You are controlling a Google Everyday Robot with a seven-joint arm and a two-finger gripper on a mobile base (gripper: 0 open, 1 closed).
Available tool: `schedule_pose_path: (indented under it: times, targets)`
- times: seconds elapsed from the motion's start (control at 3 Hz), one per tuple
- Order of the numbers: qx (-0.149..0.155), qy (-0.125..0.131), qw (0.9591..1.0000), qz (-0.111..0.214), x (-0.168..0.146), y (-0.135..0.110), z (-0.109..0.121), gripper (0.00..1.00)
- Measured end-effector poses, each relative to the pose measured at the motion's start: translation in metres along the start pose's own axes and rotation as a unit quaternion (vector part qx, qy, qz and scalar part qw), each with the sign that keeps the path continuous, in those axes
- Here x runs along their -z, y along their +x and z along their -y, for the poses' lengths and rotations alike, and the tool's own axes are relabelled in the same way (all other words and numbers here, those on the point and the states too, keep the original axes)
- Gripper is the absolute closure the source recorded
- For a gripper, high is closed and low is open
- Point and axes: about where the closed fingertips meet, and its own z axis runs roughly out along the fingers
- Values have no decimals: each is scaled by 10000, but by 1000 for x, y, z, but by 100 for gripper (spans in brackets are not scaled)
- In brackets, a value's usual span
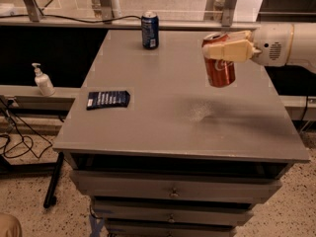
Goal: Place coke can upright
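Note:
The coke can [220,69] is red-orange with white lettering and a silver top. It hangs in the air above the right side of the grey table [163,127], nearly upright and slightly tilted. My gripper [217,47] comes in from the right on a white arm and is shut on the can's upper part, its cream fingers [228,50] across the can. The can's bottom is clear of the tabletop.
A dark blue can [149,29] stands upright at the table's back edge. A dark blue packet [108,99] lies flat near the left edge. A soap dispenser [44,81] stands on a ledge to the left. Drawers [173,191] sit below the tabletop.

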Motion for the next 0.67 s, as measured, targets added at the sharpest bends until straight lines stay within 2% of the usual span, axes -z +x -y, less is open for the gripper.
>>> schedule_pose_path:
  times: [0.33, 0.67]
  targets:
    - [115, 204, 9988, 422, 24, 14, -16, 100]
    - [354, 275, 9966, 697, 58, 30, -28, 100]
